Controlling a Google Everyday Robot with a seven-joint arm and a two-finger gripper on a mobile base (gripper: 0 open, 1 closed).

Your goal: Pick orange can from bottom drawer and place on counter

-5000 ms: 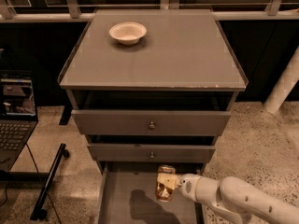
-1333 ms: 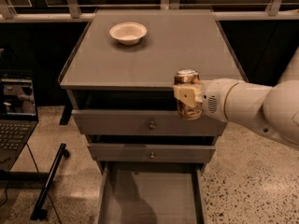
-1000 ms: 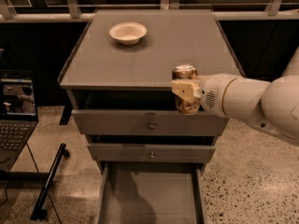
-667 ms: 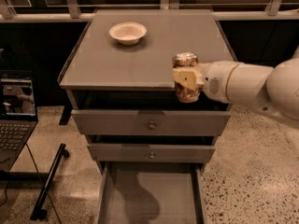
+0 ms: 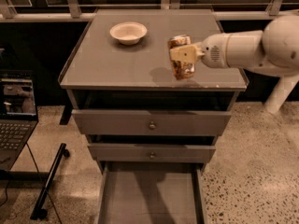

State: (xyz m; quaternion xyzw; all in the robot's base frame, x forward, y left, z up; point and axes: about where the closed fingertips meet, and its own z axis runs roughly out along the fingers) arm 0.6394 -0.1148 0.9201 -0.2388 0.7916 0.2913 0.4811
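Arm (image 5: 243,48): yours reaches in from 3 o'clock.
Gripper (image 5: 181,54): 1 o'clock of centre, pointing 9 o'clock, clamped on can (image 5: 183,70).

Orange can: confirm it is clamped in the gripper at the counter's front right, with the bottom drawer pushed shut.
One thing is wrong: the bottom drawer is pulled open, its bare floor showing in the camera view. The rest holds: the gripper is shut on the orange can at the front right of the counter.
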